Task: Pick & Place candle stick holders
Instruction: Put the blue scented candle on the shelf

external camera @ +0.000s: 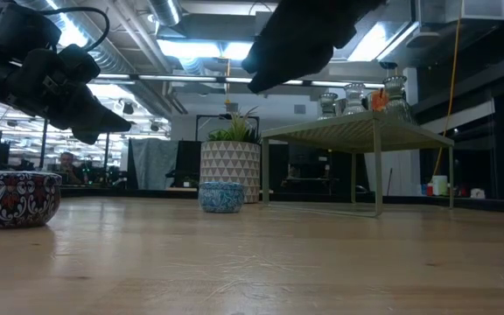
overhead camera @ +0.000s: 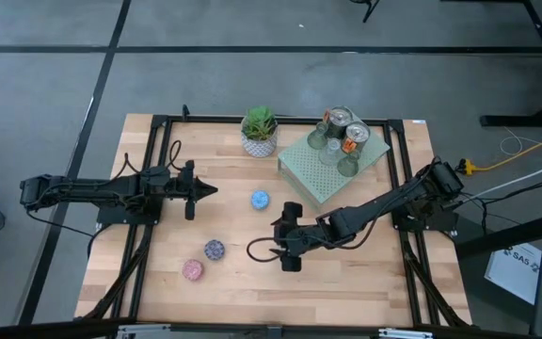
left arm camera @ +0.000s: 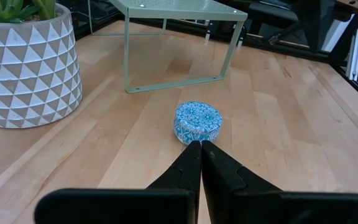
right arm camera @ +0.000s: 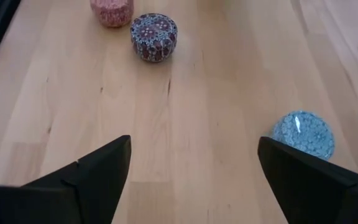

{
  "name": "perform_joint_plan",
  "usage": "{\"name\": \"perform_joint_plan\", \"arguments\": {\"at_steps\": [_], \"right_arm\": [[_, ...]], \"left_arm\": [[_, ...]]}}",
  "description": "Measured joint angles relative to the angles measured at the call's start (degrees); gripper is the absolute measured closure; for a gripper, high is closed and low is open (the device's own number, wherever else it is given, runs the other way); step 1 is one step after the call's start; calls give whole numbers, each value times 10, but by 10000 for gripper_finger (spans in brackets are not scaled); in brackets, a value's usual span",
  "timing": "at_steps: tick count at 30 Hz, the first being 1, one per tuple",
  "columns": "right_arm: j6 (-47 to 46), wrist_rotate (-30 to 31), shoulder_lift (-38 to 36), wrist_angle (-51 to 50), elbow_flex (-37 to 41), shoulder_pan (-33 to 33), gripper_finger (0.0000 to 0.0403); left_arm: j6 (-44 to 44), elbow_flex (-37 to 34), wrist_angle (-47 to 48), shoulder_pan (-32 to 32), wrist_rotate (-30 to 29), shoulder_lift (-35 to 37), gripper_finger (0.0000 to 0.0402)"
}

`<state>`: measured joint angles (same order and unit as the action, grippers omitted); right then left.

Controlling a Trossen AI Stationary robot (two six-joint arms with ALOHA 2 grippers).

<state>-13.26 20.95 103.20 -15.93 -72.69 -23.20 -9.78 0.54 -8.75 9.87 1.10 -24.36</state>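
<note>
Blue patterned round candle holder [left arm camera: 197, 122] sits just ahead of the left gripper [left arm camera: 200, 148], pinched closed, empty; it could shove it. Right gripper [right arm camera: 191, 168] gapes empty.

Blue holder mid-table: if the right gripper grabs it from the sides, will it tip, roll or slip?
The blue holder looks squat, wider than tall, and sits flat on the table, so tipping or rolling seems unlikely. Its patterned wall looks glossy and curved, so it may slip between the flat fingers of the open right gripper. It is probably rigid, possibly glass or ceramic, so a gentle squeeze seems wise.
</note>
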Motion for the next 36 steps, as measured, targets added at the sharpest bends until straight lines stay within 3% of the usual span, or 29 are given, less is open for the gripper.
{"name": "perform_joint_plan", "arguments": {"at_steps": [18,24,30,36], "right_arm": [[22,20,0,16,0,-54,50],[18,61,0,25,0,-73,50],[-33,63,0,22,0,-99,50],[-133,59,0,-47,0,-124,50]], "left_arm": [[0,0,0,0,0,0,394],[0,0,0,0,0,0,395],[0,0,0,0,0,0,395],[0,0,0,0,0,0,397]]}}
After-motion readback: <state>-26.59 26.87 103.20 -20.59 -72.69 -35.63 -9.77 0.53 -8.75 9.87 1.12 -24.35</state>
